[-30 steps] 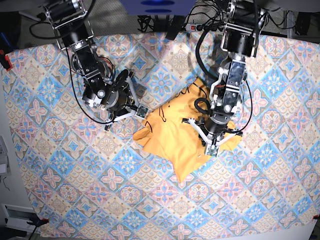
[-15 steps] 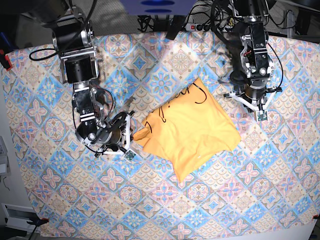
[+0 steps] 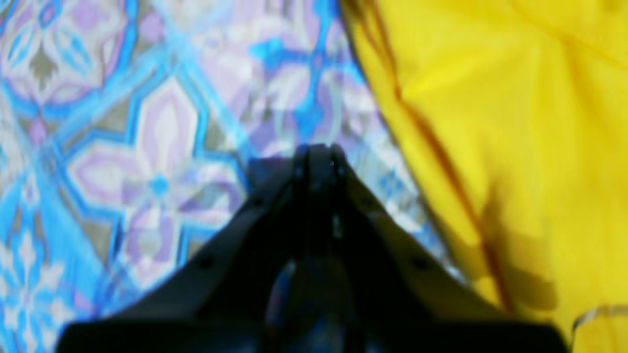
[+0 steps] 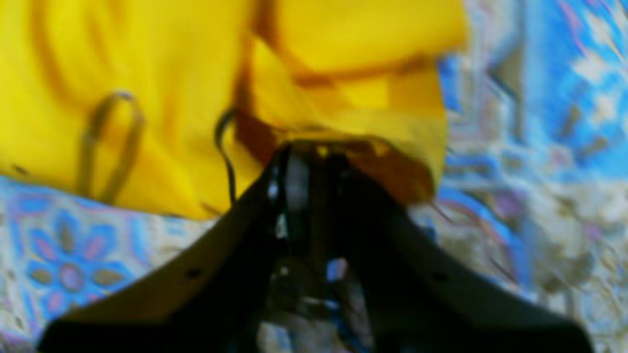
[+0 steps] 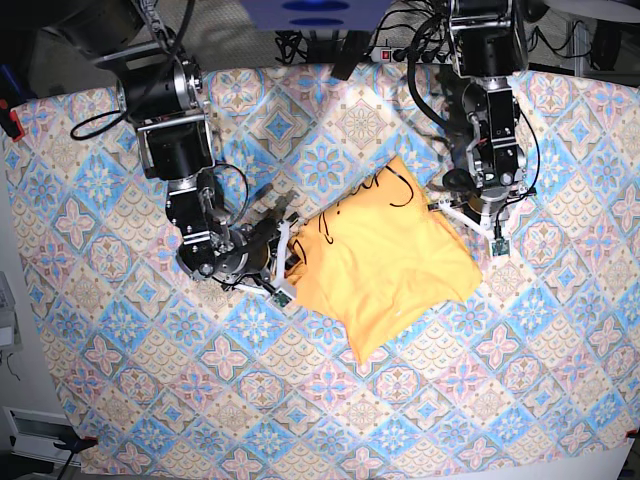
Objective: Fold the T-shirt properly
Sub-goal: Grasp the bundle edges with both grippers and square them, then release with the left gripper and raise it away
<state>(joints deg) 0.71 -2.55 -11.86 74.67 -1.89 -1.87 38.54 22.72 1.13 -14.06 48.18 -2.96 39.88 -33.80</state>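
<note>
The yellow T-shirt (image 5: 385, 262) lies bunched in the middle of the tile-patterned cloth (image 5: 120, 330), black script showing on its upper left part. At the shirt's left edge my right gripper (image 5: 288, 268) is shut on a fold. In the right wrist view the right gripper (image 4: 314, 147) pinches a yellow fold of the T-shirt (image 4: 162, 88). My left gripper (image 5: 482, 228) is down by the shirt's upper right edge. The left wrist view shows the left gripper (image 3: 316, 149) shut on nothing over the patterned cloth (image 3: 147, 127), and the T-shirt (image 3: 515, 122) lies just to its right.
Cables and a power strip (image 5: 385, 50) run along the back edge. Red clamps (image 5: 10, 125) hold the cloth at the left side. Both arms reach in from the back, one on either side of the shirt.
The left arm has swung in from the right toward the shirt's upper right edge. The right gripper has moved onto the shirt's left corner, which has drawn inward.
</note>
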